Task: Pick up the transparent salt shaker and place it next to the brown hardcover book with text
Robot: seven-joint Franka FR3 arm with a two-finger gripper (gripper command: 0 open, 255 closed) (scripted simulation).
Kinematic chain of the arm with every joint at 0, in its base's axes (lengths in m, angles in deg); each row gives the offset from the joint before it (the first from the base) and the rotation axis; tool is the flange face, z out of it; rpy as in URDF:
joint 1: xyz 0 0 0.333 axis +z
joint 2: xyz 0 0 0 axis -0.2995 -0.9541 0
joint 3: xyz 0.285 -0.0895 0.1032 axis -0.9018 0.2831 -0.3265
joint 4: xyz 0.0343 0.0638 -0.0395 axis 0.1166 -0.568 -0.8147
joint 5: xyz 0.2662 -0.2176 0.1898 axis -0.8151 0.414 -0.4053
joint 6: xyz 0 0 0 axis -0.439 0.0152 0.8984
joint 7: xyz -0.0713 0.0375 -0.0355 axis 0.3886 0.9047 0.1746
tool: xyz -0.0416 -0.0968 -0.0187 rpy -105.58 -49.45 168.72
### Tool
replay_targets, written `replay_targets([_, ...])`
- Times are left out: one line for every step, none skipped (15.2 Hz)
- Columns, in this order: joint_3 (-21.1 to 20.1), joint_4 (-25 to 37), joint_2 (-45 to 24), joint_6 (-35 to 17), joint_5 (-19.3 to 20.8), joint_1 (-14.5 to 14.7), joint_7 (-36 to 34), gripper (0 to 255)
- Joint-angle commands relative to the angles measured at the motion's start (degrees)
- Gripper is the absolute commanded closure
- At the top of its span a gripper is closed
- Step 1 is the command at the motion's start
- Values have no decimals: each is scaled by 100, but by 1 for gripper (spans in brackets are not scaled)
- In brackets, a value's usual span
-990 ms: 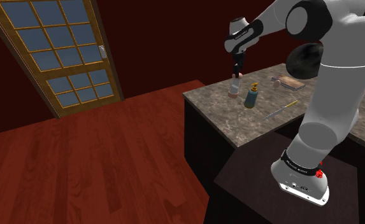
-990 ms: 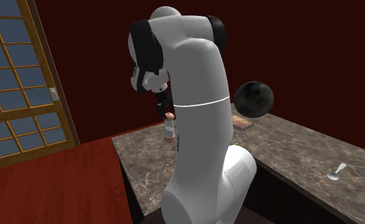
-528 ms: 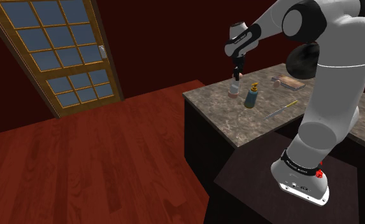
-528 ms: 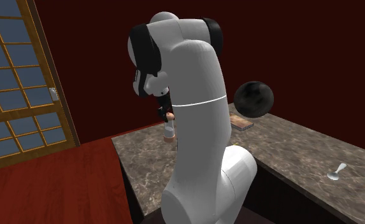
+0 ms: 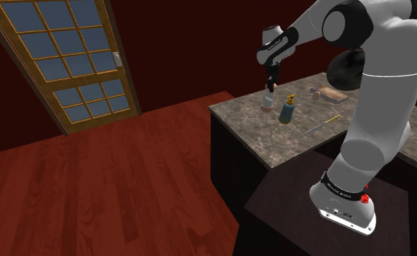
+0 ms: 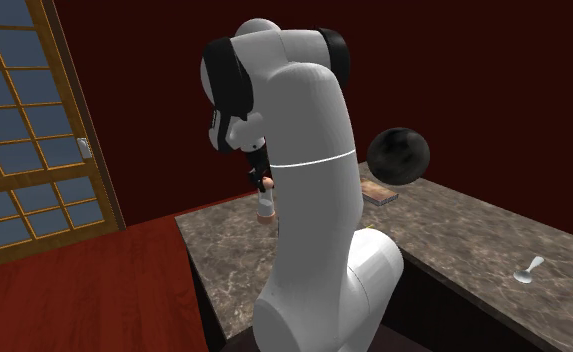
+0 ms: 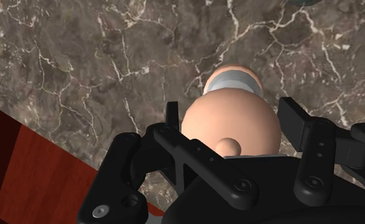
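Peach-capped salt shaker (image 7: 229, 121) stands upright near the worktop's (image 7: 111, 63) edge, black claw (image 7: 232, 107) open around its cap from above for a straight lift.

A home is suggested here, most likely a kitchen. A long counter topped with dark veined stone (image 5: 250, 118) is set over dark cabinets, and a small silver spoon (image 6: 527, 270) and a teal pump bottle (image 5: 287, 111) are kept on it. Around it are seen household fittings: a polished red wood floor (image 5: 90, 189), deep red walls (image 5: 188, 44) and a wood-framed door with many glass panes (image 5: 74, 62).
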Motion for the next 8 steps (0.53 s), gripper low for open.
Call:
replay_targets([-1, 0, 0, 1, 0, 1, 0, 255])
replay_targets([-1, 0, 0, 1, 0, 1, 0, 255])
replay_targets([-1, 1, -1, 1, -1, 0, 0, 255])
replay_targets([-1, 0, -1, 1, -1, 0, 0, 255])
replay_targets([-1, 1, -1, 1, -1, 0, 1, 255])
replay_targets([-1, -1, 0, -1, 0, 0, 0, 255])
replay_targets([3, 26, 40, 65, 7, 7, 9, 255])
replay_targets([7, 55, 80, 131, 15, 13, 18, 255])
